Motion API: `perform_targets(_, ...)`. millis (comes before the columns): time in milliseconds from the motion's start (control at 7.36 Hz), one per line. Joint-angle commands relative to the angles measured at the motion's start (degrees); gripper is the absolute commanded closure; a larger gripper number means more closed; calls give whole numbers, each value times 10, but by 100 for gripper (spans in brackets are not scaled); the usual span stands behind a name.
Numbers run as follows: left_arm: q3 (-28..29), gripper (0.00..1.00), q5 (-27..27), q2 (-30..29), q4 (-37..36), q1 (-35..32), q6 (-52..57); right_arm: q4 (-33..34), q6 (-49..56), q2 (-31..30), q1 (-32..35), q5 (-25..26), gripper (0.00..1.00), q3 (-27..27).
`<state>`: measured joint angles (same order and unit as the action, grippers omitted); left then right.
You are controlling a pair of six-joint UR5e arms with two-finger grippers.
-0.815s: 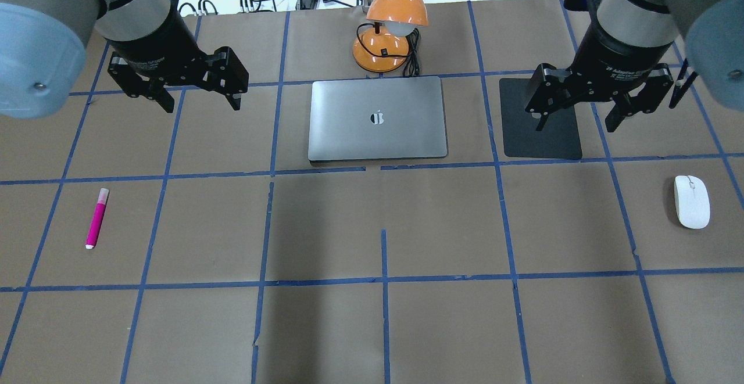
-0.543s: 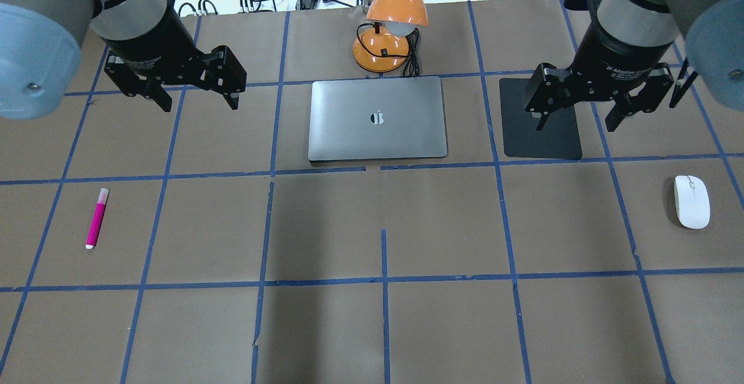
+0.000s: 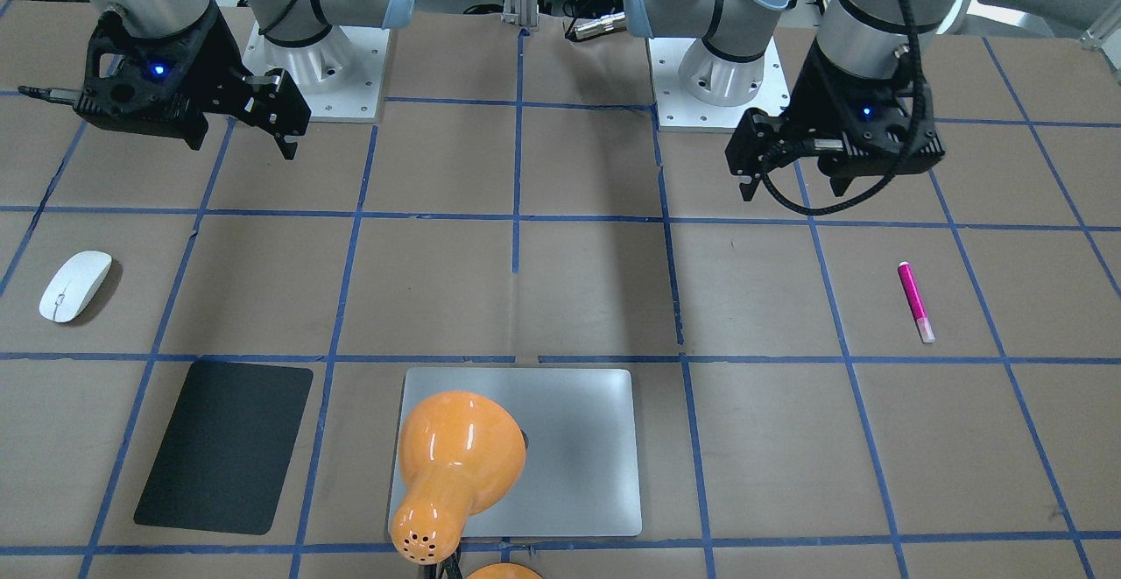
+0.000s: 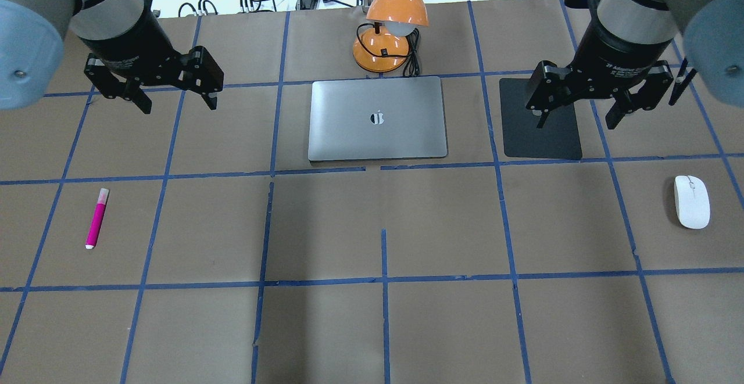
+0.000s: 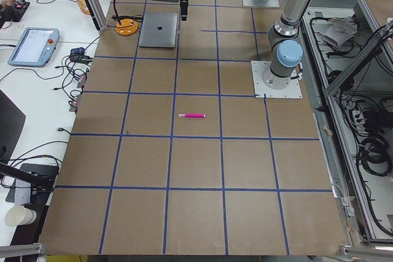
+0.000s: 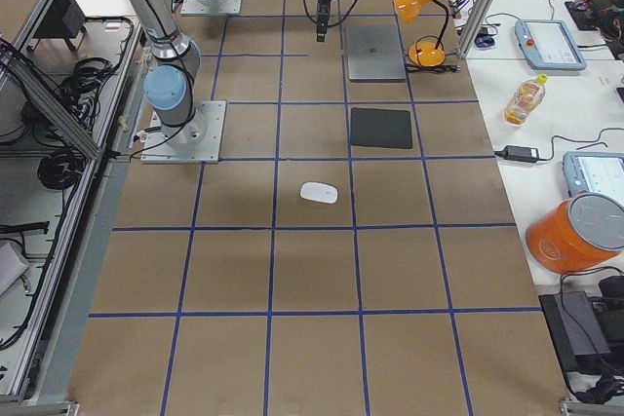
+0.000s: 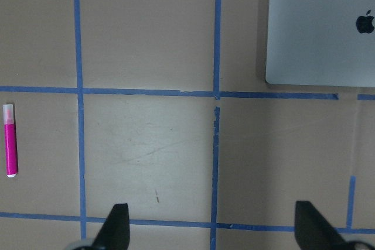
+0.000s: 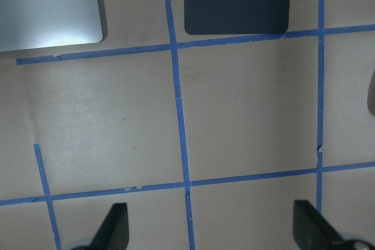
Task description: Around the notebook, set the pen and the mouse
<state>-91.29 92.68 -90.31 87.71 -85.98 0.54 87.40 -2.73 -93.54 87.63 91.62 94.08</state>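
Observation:
The silver-grey notebook (image 4: 378,119) lies closed at the table's middle back, also seen as a slab (image 3: 569,448) in the front view. The magenta pen (image 4: 96,218) lies alone at the front left, and shows at the left edge of the left wrist view as a pen (image 7: 10,140). The white mouse (image 4: 691,201) rests far right. My left gripper (image 4: 177,104) hovers open, high above the table left of the notebook. My right gripper (image 4: 577,119) hangs open over bare table in front of the black mat (image 4: 540,119). Neither holds anything.
An orange desk lamp (image 4: 388,27) stands just behind the notebook, its head leaning over it in the front view. Cables and a bottle lie beyond the table's back edge. Blue tape lines grid the brown table top.
My left gripper has moved left and slightly back, away from the notebook. The right gripper, pen, mouse and notebook have stayed put.

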Motion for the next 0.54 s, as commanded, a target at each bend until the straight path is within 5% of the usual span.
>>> perform_targets(0, -67, 0, 0, -5, -18, 97, 92, 4, 6, 3, -11, 3, 0, 3)
perform_targets(407, -180, 0, -5, -17, -175, 220, 254, 10, 54, 25, -157, 12, 0, 11)
